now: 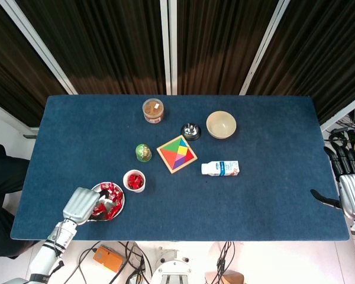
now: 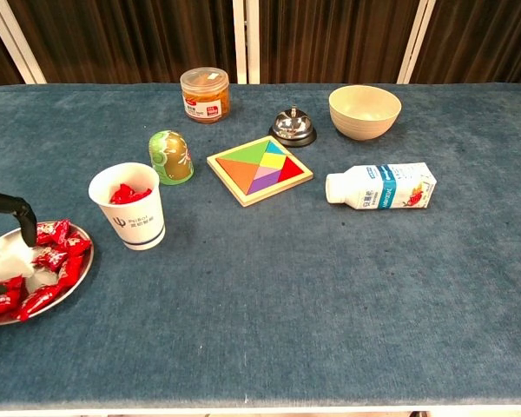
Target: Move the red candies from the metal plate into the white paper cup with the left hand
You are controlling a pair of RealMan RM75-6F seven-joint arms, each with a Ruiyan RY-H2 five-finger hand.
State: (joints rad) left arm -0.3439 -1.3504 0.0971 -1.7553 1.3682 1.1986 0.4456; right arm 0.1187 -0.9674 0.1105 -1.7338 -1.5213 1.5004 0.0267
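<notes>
A: Plate [image 1: 120, 203], metal, sits at the near left corner of the desk [image 1: 260, 195], with red candies [image 2: 56, 257] heaped on it.

B: Left hand?

A: Left hand [image 1: 83, 205] is over the plate's left side, palm down, fingers reaching in among the wrappers. Chest view shows only parts of two dark fingers at the frame edge. Cannot tell whether it holds a candy; the fingers hide the contact.

B: Cup?

A: White paper cup [image 2: 128, 206] stands upright just beside the plate, on its right and a little further back. A few red candies show inside it. Hand and cup are apart.

B: Right hand?

A: Right hand [image 1: 348, 187] hangs off the right end of the desk, fingers spread apart, thumb pointing inward, nothing in it.

B: Other items?

A: Green egg-shaped toy [image 2: 170, 156] just behind the cup. Tangram puzzle [image 2: 259, 168] near the middle. Milk carton [image 2: 380, 186] lying on its side to the puzzle's right. Call bell [image 2: 293, 126] and beige bowl [image 2: 364, 110] behind those. Orange-lidded jar [image 2: 204, 94] toward the far edge.
</notes>
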